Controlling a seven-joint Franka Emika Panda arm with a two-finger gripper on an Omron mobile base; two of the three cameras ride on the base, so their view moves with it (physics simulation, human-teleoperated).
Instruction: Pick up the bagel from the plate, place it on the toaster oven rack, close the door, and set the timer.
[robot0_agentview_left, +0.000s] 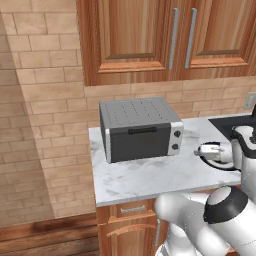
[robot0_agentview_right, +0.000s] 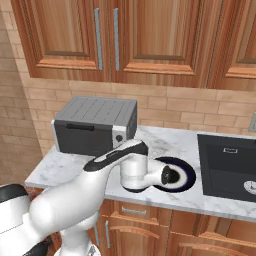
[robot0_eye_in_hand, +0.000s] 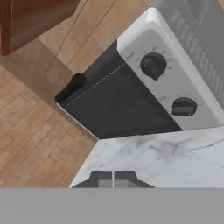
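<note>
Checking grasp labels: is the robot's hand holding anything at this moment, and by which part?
Nothing is held: the hand is shut with its two dark fingertips together and nothing between them, above the white marble counter.

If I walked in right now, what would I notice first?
Probably the grey toaster oven sitting on the white marble counter against the brick wall, with its dark door shut and two black knobs beside it. Next you would see the big white robot arm bending over the dark plate to the right of the oven, with its gripper closed and pointing at the oven.
</note>
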